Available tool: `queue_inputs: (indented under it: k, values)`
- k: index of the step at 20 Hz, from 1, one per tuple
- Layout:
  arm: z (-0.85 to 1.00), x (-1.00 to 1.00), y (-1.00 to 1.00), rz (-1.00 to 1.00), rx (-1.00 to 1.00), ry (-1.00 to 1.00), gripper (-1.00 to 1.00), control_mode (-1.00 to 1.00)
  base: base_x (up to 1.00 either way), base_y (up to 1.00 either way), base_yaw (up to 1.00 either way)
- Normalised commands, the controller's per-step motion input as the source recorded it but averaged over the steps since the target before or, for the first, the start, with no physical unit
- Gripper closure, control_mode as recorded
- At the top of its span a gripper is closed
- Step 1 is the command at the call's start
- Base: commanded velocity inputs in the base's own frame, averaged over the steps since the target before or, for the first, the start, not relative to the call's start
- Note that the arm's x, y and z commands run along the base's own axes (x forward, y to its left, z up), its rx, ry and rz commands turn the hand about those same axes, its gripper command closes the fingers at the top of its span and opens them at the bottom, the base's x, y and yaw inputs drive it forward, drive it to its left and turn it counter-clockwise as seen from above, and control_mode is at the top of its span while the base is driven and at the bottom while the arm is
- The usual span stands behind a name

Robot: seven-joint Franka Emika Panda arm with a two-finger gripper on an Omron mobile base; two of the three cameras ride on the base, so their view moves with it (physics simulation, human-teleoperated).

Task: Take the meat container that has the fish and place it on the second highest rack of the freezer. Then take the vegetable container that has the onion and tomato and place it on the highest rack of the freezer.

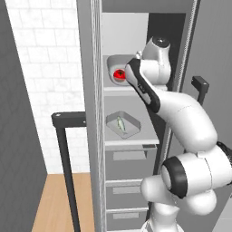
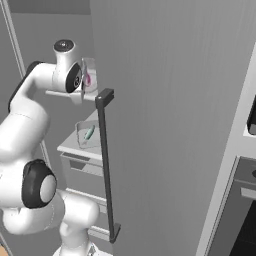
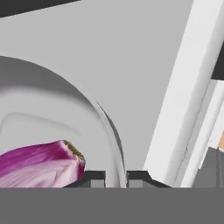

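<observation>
We are working on the second half of the task: the meat container (image 1: 123, 124) with the fish (image 1: 120, 123) is already lying on the second highest rack (image 1: 131, 142) of the freezer (image 1: 93, 136), near its front edge, and we are reaching the gripper (image 3: 116, 179) in at the highest rack (image 1: 118, 89) with the vegetable container (image 1: 116, 68). In the hand view our fingertips (image 3: 95, 178) are sitting nearly pressed together with the thin container rim running between them, so we are pinching the wall of the vegetable container; the onion (image 3: 41, 164) is lying inside just beside the tips, and the tomato (image 1: 119, 74) is showing red at the container's near side in the left base view. We cannot tell whether the container is already resting flat on the shelf or hanging just above it. Our judgement is that the next move calls for settling it onto the rack, spreading the fingers and drawing straight back out. Room is tight: the cabinet ceiling is close above, the rack's white front edge is just beside the hand, and the open door with its black bar handle (image 2: 104, 165) is standing near our arm on the right
</observation>
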Motion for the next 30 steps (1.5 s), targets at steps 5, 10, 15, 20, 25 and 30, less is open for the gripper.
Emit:
queue_inputs:
  k: [5,10,15,20,25,30]
  values:
    - [-0.09,0.64,0.05,-0.02,-0.03,0.03,1.00,-1.00,0.00,0.00,0.00]
    - [-0.32,0.02,-0.08,0.00,-0.05,0.00,1.00,-1.00,0.00,0.00,0.00]
    - [-0.34,-0.10,-0.01,-0.01,-0.04,0.01,-1.00,-1.00,0.00,0.00,0.00]
    - [0.03,0.10,0.00,0.00,0.00,-0.06,-1.00,-1.00,0.00,0.00,0.00]
    - [0.14,-0.33,0.01,0.00,0.00,-0.28,-1.00,-1.00,0.00,0.00,0.00]
    - [0.13,-0.94,0.00,0.00,0.00,-0.36,-1.00,-1.00,0.00,0.00,0.00]
